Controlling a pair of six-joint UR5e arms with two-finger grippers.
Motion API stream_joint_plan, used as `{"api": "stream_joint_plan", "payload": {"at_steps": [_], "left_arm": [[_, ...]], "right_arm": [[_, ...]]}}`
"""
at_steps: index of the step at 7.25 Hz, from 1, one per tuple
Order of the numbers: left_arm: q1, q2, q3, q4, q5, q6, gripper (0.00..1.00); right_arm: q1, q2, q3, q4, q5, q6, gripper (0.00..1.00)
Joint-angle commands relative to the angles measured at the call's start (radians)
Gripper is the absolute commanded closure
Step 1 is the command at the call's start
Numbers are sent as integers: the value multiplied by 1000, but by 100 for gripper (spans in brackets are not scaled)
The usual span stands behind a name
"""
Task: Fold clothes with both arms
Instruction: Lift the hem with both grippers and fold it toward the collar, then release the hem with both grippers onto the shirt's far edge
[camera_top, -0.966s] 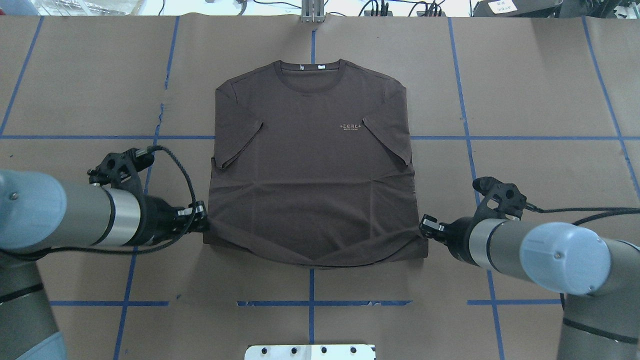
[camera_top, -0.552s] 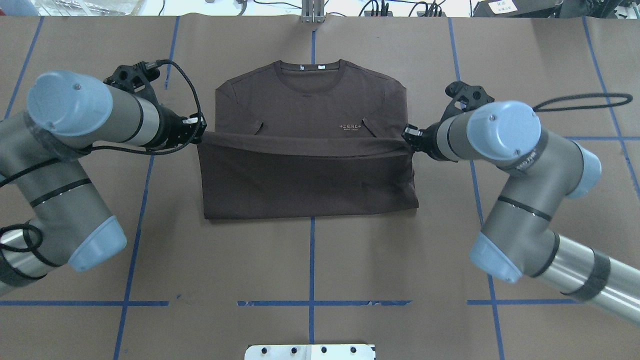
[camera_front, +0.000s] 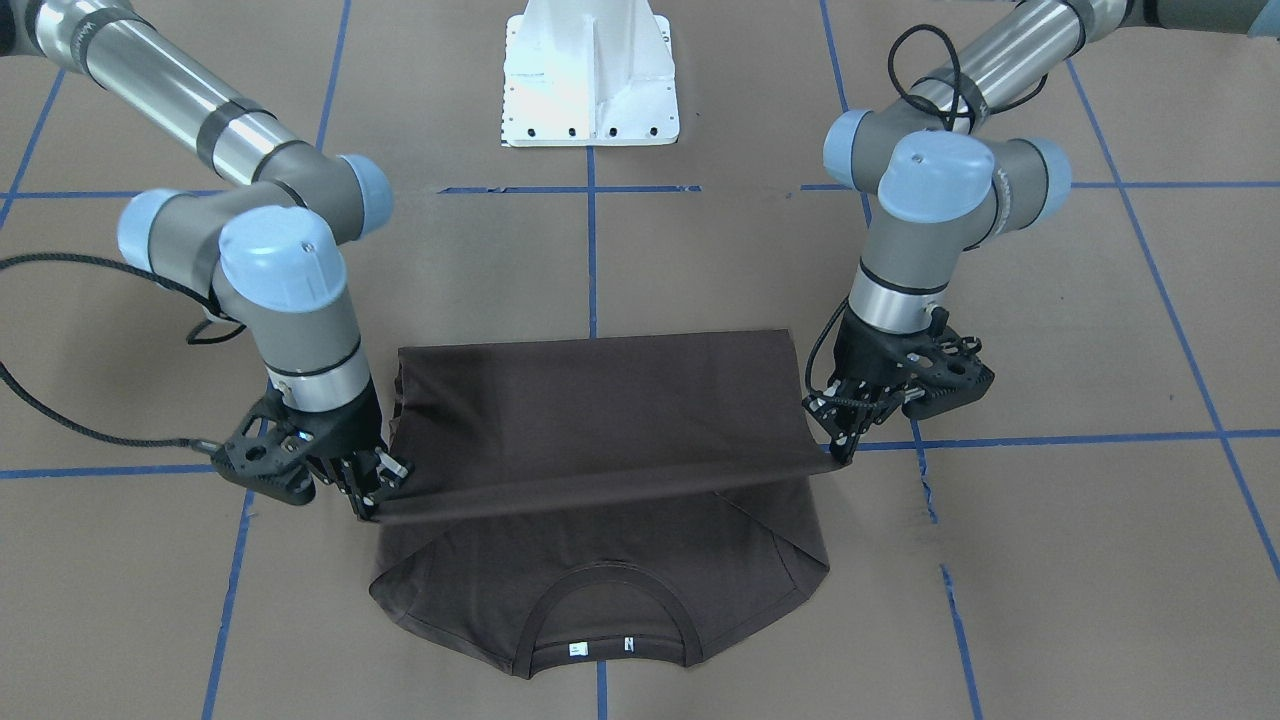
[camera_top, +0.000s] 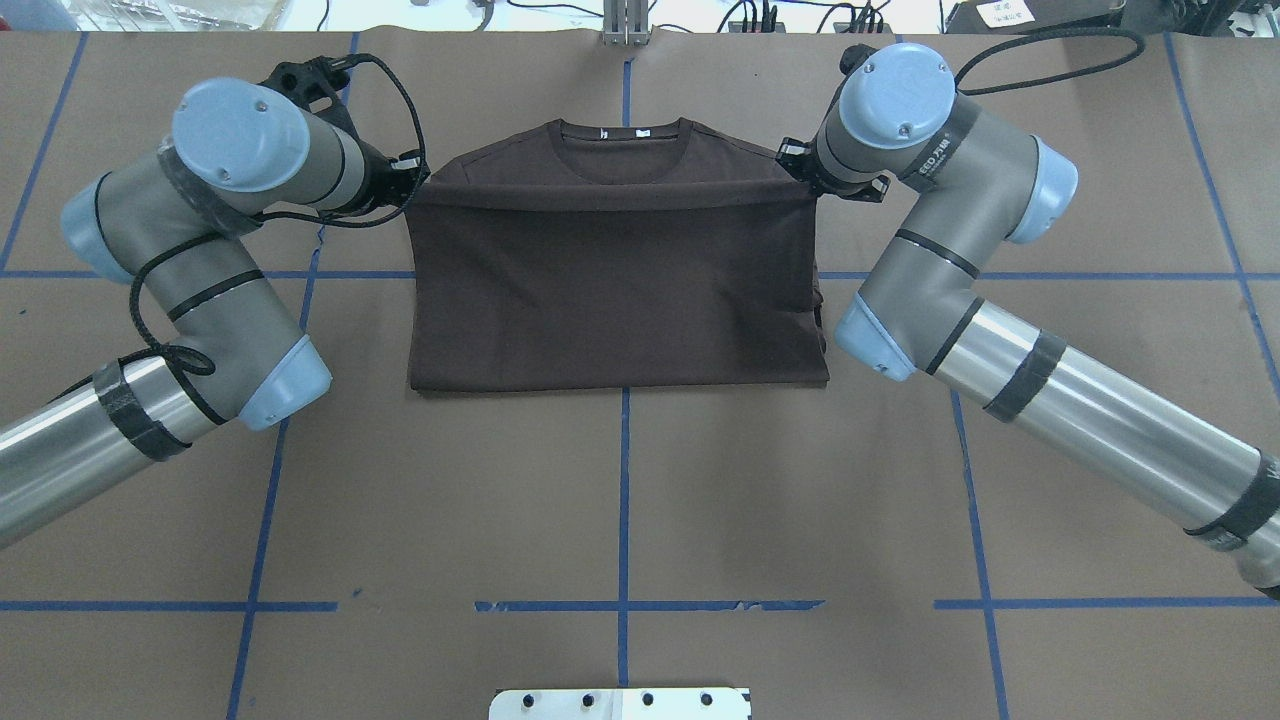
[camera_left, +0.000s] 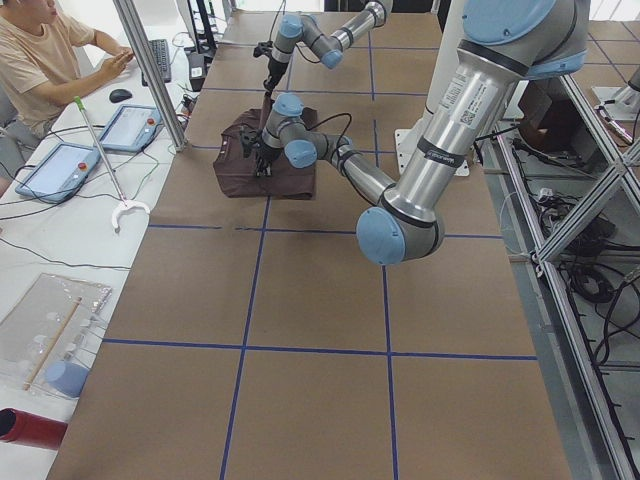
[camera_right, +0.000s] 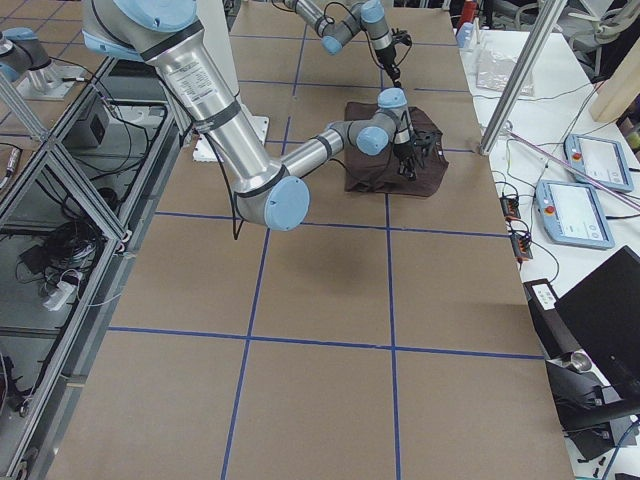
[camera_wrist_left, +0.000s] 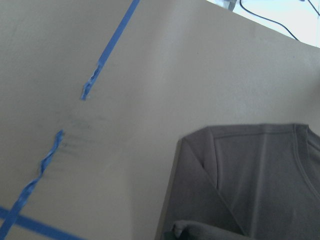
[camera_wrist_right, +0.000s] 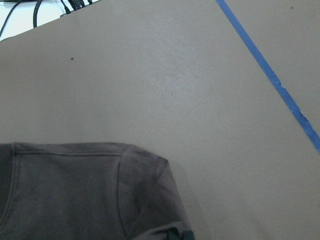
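The clothes are one dark brown T-shirt (camera_top: 615, 300) lying front up on the brown paper, its collar (camera_top: 622, 140) at the far side. The lower half is folded over the chest, and the hem edge is stretched taut just below the collar. My left gripper (camera_top: 412, 180) is shut on the hem's left corner, and my right gripper (camera_top: 795, 165) is shut on the right corner. In the front-facing view the T-shirt (camera_front: 600, 410) hangs between the left gripper (camera_front: 843, 452) and the right gripper (camera_front: 372, 505), with the collar (camera_front: 610, 620) uncovered. Each wrist view shows a shoulder (camera_wrist_left: 250, 170) (camera_wrist_right: 75, 190).
The white base block (camera_front: 590, 80) stands at the robot's side of the table. Blue tape lines (camera_top: 622, 480) cross the paper. In the exterior left view a person (camera_left: 50, 60) sits at a side bench with tablets (camera_left: 60, 170).
Both arms have carried the hem from the near edge up and away to the shoulders, laying the lower half over the chest and covering the sleeves and lettering.
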Motion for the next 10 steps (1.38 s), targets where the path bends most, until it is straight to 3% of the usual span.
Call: {"api": "stream_joint_plan", "payload": {"at_steps": [1,3,5,7,8,9,10], "left_arm": [[1,-38,96,-62,12,1,100],[-1,-56,175,-143,28,1,98],[-4,-63,180,-147,26,1,80],[-4,-61,180,-179,25,6,56],[-5,-46,179,-234,25,8,53],[-5,-34,171,-260,19,8,53],[-7,-30,167,-262,18,6,53]], "right_arm": [[2,49,-124,77,-5,-8,100],[5,56,-146,81,-49,-50,100],[7,63,-155,82,-50,-51,96],[2,78,-178,82,-72,-51,41],[8,86,-166,85,-76,-44,39],[34,74,-91,81,-41,-44,38],[34,22,-36,87,49,-31,32]]}}
